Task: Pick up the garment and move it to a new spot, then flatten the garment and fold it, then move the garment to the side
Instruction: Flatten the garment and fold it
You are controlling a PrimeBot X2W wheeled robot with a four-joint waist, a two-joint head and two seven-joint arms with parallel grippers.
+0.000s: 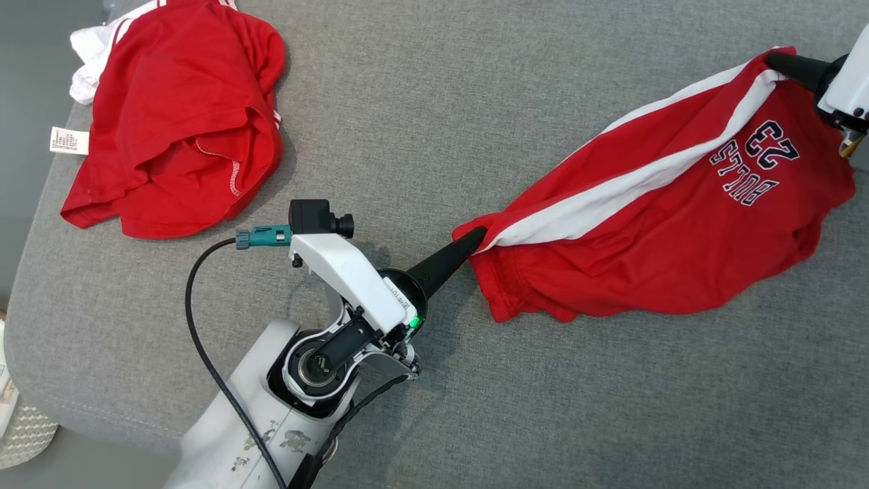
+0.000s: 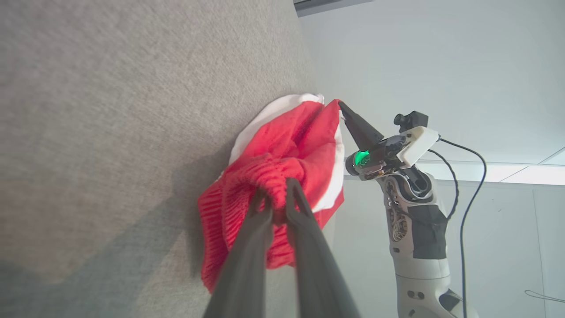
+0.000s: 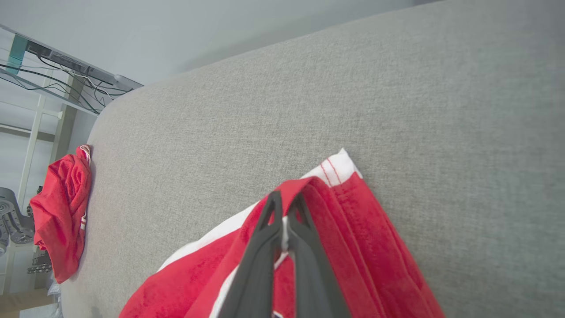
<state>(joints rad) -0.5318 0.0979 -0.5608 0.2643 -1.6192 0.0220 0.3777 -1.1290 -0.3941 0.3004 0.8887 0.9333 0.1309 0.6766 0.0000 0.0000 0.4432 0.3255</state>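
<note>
The garment (image 1: 665,231) is a red pair of shorts with a white side stripe and a dark "23" print, stretched across the right half of the grey cushion (image 1: 434,122). My left gripper (image 1: 477,237) is shut on its left end; in the left wrist view the fingers (image 2: 304,212) pinch bunched red fabric (image 2: 273,176). My right gripper (image 1: 774,60) is shut on the far right corner, and the right wrist view shows its fingertips (image 3: 284,204) clamped over the red hem (image 3: 348,212). In the left wrist view the right gripper (image 2: 342,105) stands at the garment's far end.
A second red garment (image 1: 176,115) with white trim and a label lies crumpled at the cushion's back left corner, also in the right wrist view as a red heap (image 3: 62,216). The cushion's left edge drops off near a pale woven object (image 1: 24,428).
</note>
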